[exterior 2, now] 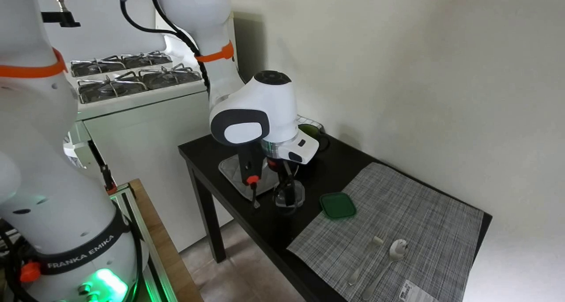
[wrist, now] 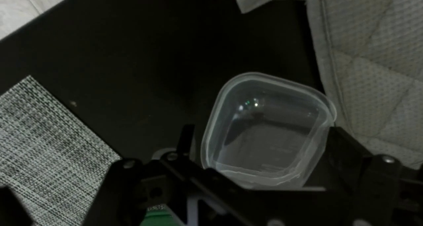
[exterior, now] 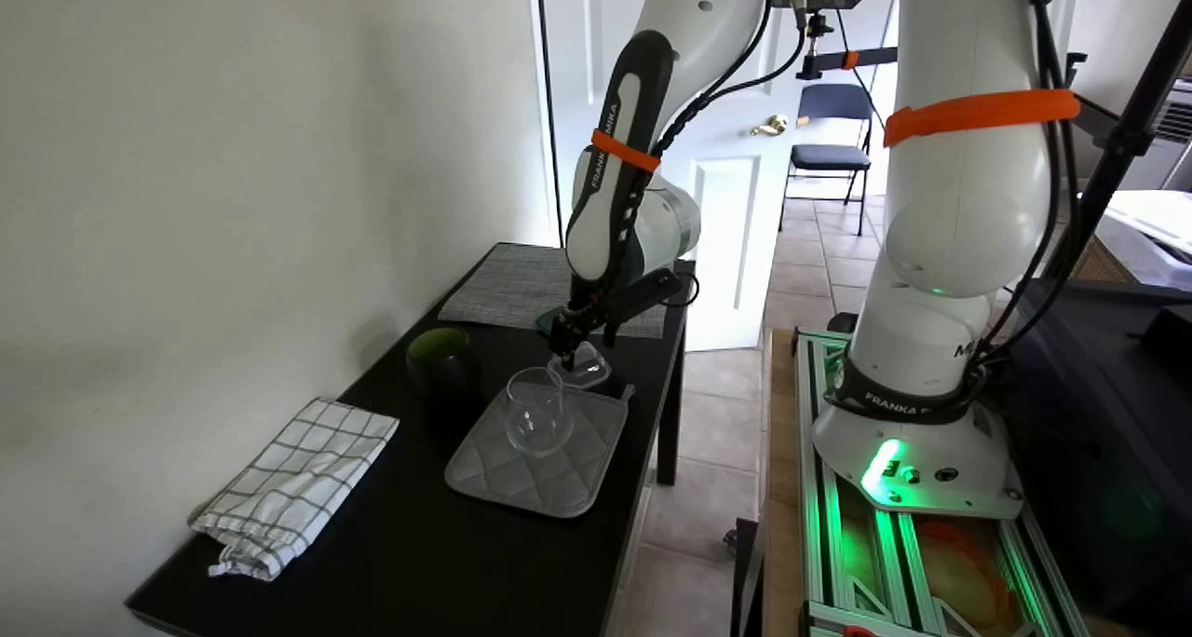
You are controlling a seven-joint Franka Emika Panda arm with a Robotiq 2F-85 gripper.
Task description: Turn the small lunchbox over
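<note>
Flanking the box (wrist: pixel 267 148) just beside the pad (wrist: pixel 380 74) in the wrist view, your gripper (wrist: pixel 261 129) is spread, while in an exterior view you have a glass (exterior: pixel 538 425) on that pad and in an exterior view a green lid (exterior 2: pixel 338 205) partly on the placemat (exterior 2: pixel 423 209).

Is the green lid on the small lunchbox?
No, the green lid lies partly on the gray placemat, apart from the small lunchbox.

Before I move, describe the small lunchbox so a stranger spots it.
On the black table lies a grey quilted pad. Beside it, framed by the open gripper, is the small lunchbox. Unlike the glass on that pad, also clear but round, it is shallow and squarish with rounded corners.
</note>
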